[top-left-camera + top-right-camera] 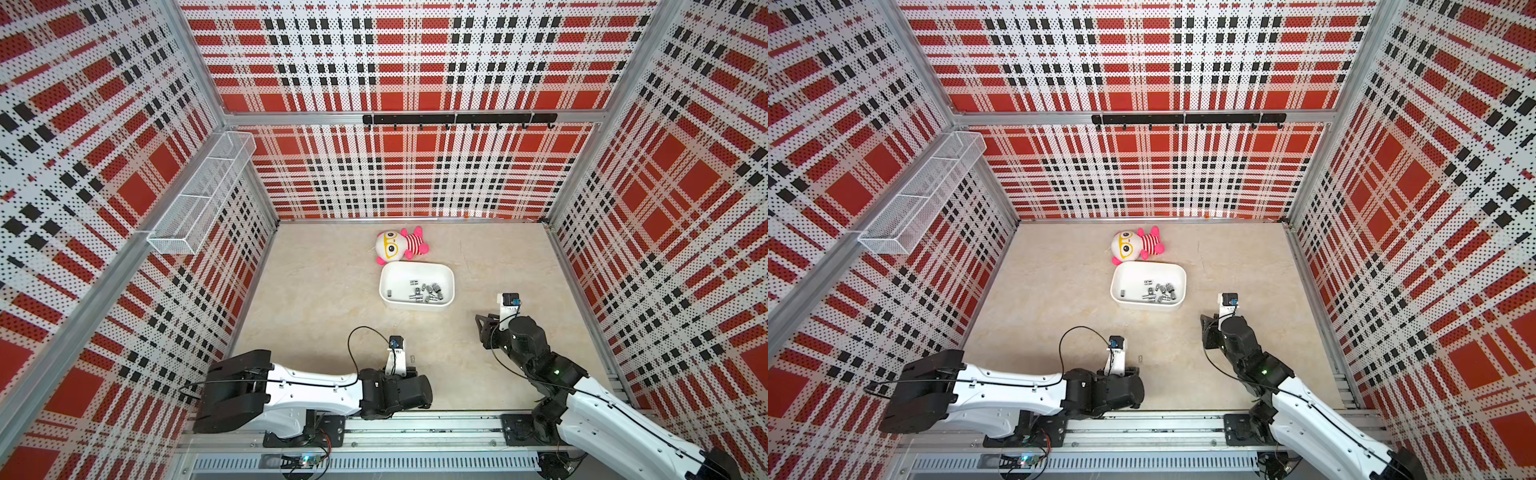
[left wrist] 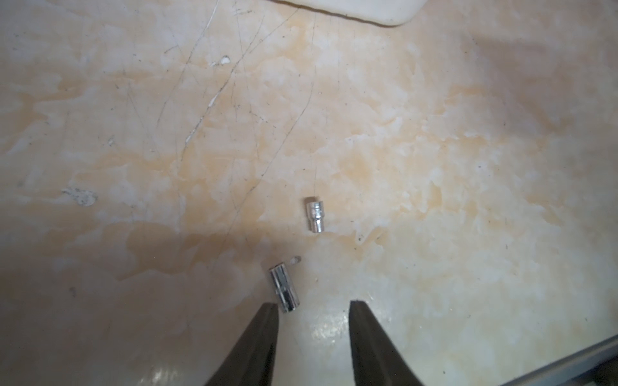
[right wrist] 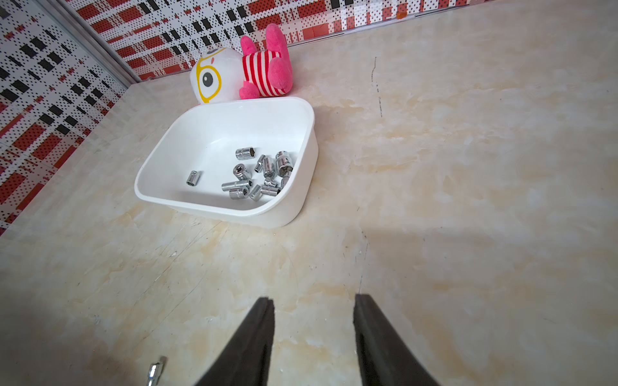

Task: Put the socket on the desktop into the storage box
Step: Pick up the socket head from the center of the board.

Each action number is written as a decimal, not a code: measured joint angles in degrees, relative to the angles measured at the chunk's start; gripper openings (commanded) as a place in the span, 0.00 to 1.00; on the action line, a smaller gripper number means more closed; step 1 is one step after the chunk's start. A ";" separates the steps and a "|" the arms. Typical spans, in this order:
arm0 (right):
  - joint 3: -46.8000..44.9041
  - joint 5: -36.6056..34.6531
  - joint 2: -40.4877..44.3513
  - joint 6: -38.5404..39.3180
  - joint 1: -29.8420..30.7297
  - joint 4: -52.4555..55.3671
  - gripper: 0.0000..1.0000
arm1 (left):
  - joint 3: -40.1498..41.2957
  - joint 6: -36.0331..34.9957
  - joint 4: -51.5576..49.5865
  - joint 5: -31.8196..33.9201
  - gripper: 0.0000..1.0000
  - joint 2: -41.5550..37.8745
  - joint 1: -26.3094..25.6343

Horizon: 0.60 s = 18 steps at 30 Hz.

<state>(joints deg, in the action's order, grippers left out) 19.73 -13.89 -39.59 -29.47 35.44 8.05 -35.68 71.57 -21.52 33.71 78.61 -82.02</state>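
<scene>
Two small chrome sockets lie on the beige desktop (image 1: 324,299) in the left wrist view. One socket (image 2: 284,291) lies just ahead of one fingertip of my left gripper (image 2: 314,304), which is open and empty. The other socket (image 2: 315,214) lies a little farther out. In both top views a socket (image 1: 412,358) (image 1: 1140,358) shows beside the left wrist. The white storage box (image 1: 415,266) (image 3: 294,207) holds several sockets (image 3: 264,170). My right gripper (image 3: 312,299) (image 1: 482,322) hovers open and empty, nearer than the box and to its right.
A pink and white plush doll (image 1: 401,245) (image 3: 240,73) lies against the far side of the box. A white wire basket (image 1: 203,195) hangs on the left wall and a black hook rail (image 1: 457,119) on the back wall. A corner of the box (image 2: 368,10) shows in the left wrist view.
</scene>
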 measured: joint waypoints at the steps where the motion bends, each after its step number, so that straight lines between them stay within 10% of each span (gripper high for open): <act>1: 0.00 -0.04 0.00 0.00 0.00 0.02 0.45 | -0.02 0.42 0.00 0.04 0.39 0.61 -0.07; 18: 0.00 -0.09 0.00 0.00 0.00 0.26 0.46 | -1.01 3.30 0.02 0.20 0.32 7.93 -0.22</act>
<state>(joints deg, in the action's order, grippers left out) 19.73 -13.98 -39.59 -29.47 35.44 8.32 -36.69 74.87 -21.50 33.91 86.54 -82.24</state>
